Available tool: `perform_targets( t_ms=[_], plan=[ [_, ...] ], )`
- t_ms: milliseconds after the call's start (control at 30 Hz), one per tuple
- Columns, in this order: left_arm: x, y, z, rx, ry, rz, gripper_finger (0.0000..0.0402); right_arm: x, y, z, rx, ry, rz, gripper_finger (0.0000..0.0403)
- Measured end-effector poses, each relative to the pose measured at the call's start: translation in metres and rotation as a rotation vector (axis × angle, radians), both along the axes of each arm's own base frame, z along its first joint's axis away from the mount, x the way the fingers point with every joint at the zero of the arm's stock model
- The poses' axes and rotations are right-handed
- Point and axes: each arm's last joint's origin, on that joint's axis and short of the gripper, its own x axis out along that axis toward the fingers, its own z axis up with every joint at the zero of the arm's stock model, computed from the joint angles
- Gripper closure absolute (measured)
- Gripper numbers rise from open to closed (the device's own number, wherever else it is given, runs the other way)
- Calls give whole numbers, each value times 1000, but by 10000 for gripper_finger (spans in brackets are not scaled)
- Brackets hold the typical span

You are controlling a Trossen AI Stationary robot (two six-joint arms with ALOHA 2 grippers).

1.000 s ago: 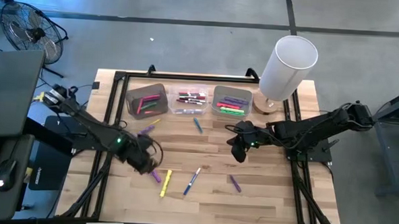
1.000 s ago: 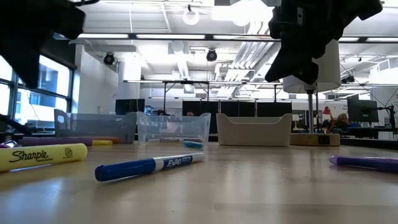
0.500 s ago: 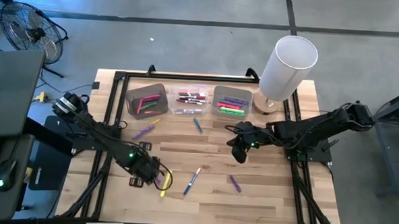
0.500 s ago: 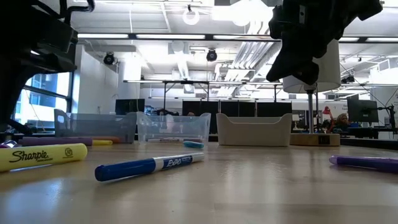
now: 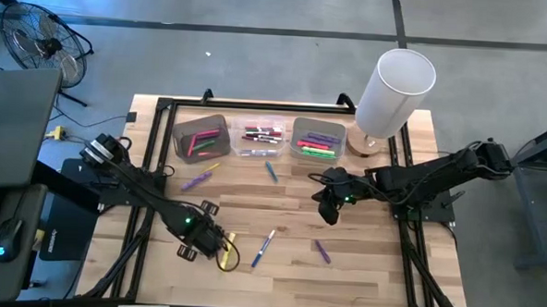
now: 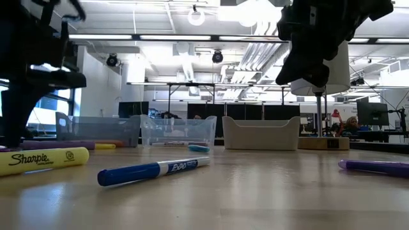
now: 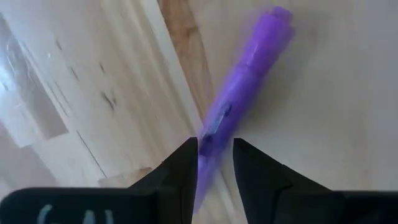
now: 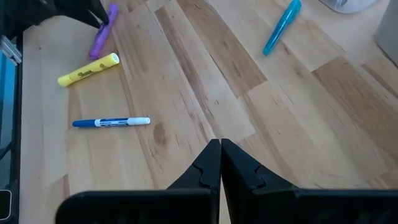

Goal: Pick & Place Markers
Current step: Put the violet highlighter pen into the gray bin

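My left gripper [image 5: 210, 242] is down at the table's near left, its fingers part open around a purple marker [image 7: 242, 87] that lies beside a yellow highlighter [image 5: 227, 253]. My right gripper [image 5: 326, 209] hangs shut and empty above the table's middle right; it also shows in the low view [image 6: 316, 45]. Loose on the wood lie a blue-and-white marker [image 5: 264, 247], a second purple marker [image 5: 322, 251], a light-blue marker [image 5: 271, 172] and a purple one with a yellow one [image 5: 198, 178]. Several more markers lie in three bins at the far side. My left gripper has the purple marker near one end [image 7: 208, 140] between its two fingers. The fingers come from above and lie across the marker. The rest of the marker [image 7: 255, 56] runs out ahead of the fingers, low along the wood.
A grey bin [image 5: 200, 136], a clear bin [image 5: 260, 134] and a second grey bin [image 5: 317, 139] stand in a row at the far edge. A tall white cylinder [image 5: 394, 89] on a wooden base stands at the far right. Bare wood lies between the two grippers.
My left gripper has gone toward the table's near edge and a little to the right, coming down over the purple marker beside the yellow highlighter.
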Motion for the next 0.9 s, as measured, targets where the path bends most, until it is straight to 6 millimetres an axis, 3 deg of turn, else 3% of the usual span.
perform_targets(
  t_ms=[233, 467, 667, 900],
  plan=[
    [8, -6, -25, 32, 51, -24, 306, 0, 0, 0, -16, 5, 15, 403],
    [14, -6, -24, 32, 60, 100, 343, -1, 1, -1, -8, 23, 29, 403],
    [14, 3, 0, 35, 67, 232, 343, -2, 3, -2, 15, 29, 59, 403],
    [33, 19, 57, -37, -193, 368, 343, -8, 19, -4, -8, 68, 117, 403]
  ],
)
